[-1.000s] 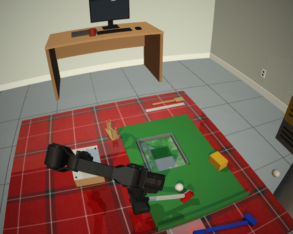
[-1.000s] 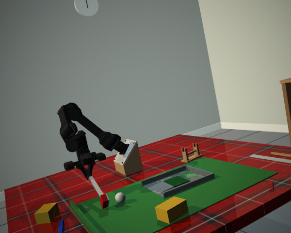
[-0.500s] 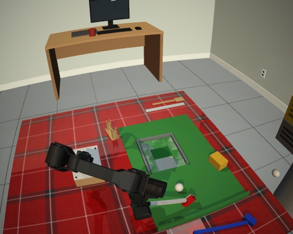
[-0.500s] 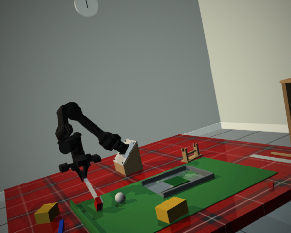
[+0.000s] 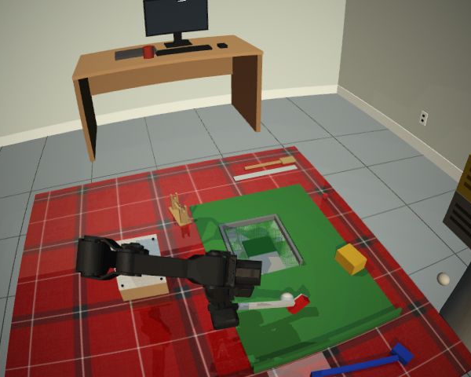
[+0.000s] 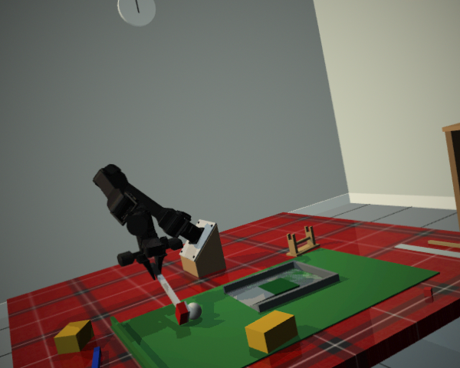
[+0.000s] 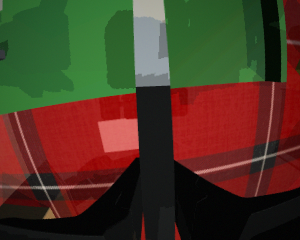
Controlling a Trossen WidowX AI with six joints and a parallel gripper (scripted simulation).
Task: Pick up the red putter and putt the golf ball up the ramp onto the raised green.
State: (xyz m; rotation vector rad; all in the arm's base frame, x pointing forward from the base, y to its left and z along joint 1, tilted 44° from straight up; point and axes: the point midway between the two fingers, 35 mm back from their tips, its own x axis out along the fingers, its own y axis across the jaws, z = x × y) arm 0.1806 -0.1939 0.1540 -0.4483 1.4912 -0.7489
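Observation:
My gripper [image 5: 238,307] [image 6: 156,273] [image 7: 152,162] is shut on the black grip of the red putter. It hovers over the near left edge of the green mat [image 5: 349,300] [image 6: 361,273]. The putter's grey shaft [image 5: 264,304] [image 6: 169,290] [image 7: 150,27] slants down to its red head [image 5: 298,303] [image 6: 181,313], which rests on the mat. The white golf ball [image 5: 286,297] [image 6: 194,310] sits right against the head, on the side toward the raised green. The raised green [image 5: 262,245] [image 6: 280,285] is a dark green patch inside a grey frame [image 5: 228,243] [image 6: 297,293] at the mat's middle.
A yellow block [image 5: 350,258] [image 6: 271,330] stands on the mat's right side. A blue putter [image 5: 361,363] [image 6: 96,356], a wooden stand [image 5: 180,210] [image 6: 301,242], a wooden putter [image 5: 270,163] and a second yellow block [image 6: 72,336] lie on the plaid rug. The arm's wedge base [image 5: 142,283] [image 6: 202,253] is at the left.

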